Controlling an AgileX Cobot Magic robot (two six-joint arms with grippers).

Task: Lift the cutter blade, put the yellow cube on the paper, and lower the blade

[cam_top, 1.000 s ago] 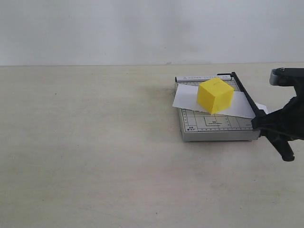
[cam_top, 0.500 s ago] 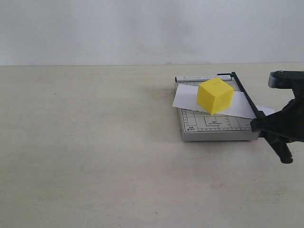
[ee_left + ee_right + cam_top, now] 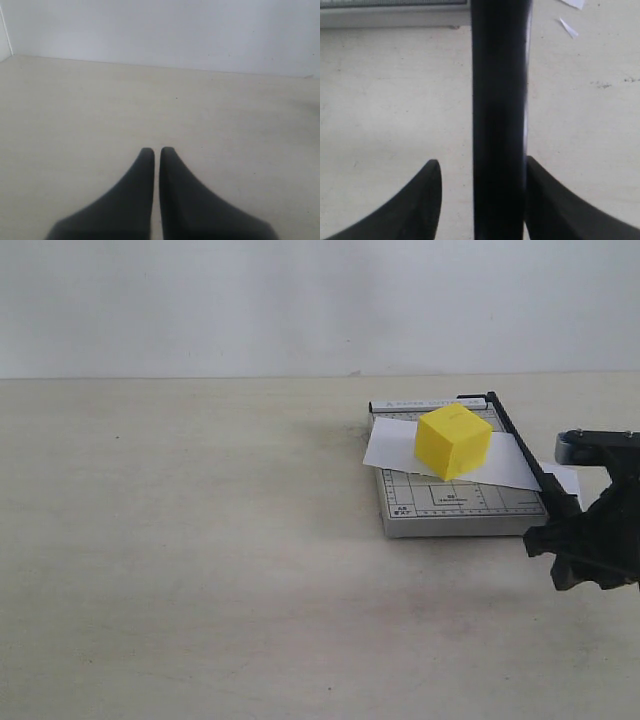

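The yellow cube [image 3: 453, 441] sits on the white paper [image 3: 395, 450], which lies across the grey gridded cutting board [image 3: 450, 502]. The cutter blade [image 3: 518, 445] lies low along the board's right edge. Its thick black handle [image 3: 499, 125] runs between the fingers of my right gripper [image 3: 482, 161]. That gripper is open: one finger [image 3: 540, 190] touches the handle, and the other stands off it with a gap. In the exterior view the right gripper [image 3: 562, 542] hangs just past the board's near right corner. My left gripper [image 3: 156, 150] is shut on nothing above bare table.
The board's near edge [image 3: 395, 17] and small white paper scraps [image 3: 568, 27] show in the right wrist view. A pale wall [image 3: 300, 300] rises behind the beige table [image 3: 200, 540]. The left arm is out of the exterior view.
My right gripper has dropped downward with the blade handle between its fingers, and the blade still lies low along the board's edge. Cube and paper have stayed put.
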